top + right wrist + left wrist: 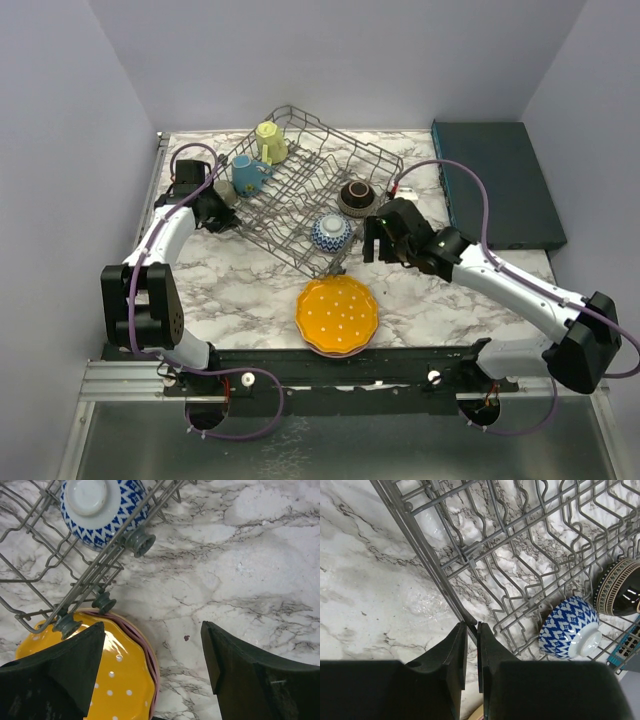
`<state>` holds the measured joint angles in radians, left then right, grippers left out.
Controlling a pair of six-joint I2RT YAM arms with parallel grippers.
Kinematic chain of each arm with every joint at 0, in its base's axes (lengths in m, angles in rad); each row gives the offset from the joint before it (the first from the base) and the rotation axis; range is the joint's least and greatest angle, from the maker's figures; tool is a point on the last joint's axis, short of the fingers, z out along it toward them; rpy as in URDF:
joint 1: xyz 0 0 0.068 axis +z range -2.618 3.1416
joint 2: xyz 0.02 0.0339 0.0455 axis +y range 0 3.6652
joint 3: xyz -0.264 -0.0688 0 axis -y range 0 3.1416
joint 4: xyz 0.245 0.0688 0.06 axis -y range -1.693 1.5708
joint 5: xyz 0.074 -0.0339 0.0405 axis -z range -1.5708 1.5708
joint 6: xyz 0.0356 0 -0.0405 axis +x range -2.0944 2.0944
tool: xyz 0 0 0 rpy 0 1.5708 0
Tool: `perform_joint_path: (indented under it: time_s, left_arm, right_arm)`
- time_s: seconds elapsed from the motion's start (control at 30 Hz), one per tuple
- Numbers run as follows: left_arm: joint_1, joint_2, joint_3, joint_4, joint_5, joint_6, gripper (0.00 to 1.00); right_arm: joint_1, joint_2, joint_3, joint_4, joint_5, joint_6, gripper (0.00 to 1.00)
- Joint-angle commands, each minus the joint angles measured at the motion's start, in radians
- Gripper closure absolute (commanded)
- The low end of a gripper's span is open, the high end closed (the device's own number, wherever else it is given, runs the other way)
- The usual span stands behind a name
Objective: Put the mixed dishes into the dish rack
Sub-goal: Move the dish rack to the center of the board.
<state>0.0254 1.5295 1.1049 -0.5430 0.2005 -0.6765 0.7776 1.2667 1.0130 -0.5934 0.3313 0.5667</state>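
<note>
Presently: large grey wire dish rack (305,190) sits askew on the marble table (230,290). Inside the rack: a yellow mug (270,142) at the far corner, a blue mug (248,175) by the left rim, a dark brown bowl (357,197) at the right side, and a blue-and-white patterned bowl (102,507) at the near corner with its foot showing. An orange white-dotted scalloped plate (338,312) lies outside, just off that near corner, on a pink plate (143,636). The right gripper (152,627) hangs beside the near corner, jaws wide, gripping nothing. The left gripper (471,626) is at the left rim with its jaws at a narrow slit. The rim wire runs into the slit; cannot tell if it is pinched.
</note>
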Motion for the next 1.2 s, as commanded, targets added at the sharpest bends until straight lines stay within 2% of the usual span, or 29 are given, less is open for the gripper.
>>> perform_joint_path:
  time_s: [0.0,0.17,0.37,0.73,1.17]
  left_arm:
    - [0.037,-0.049,0.027,0.011,-0.096,0.052,1.00]
    - [0.043,-0.047,0.023,0.012,-0.108,0.055,1.00]
    - [0.060,-0.043,0.007,0.011,-0.145,0.058,1.00]
    - [0.085,-0.033,-0.005,0.028,-0.082,0.045,1.00]
    - [0.086,-0.025,-0.013,0.037,-0.044,0.048,1.00]
  right_arm:
    - [-0.016,0.047,0.081,0.038,0.030,-0.038,0.16]
    - [-0.047,0.107,0.136,0.059,0.022,-0.068,0.16]
    - [-0.149,0.188,0.187,0.089,-0.031,-0.093,0.15]
    - [-0.343,0.385,0.316,0.161,-0.151,-0.108,0.15]
    - [-0.409,0.668,0.587,0.155,-0.178,-0.115,0.17]
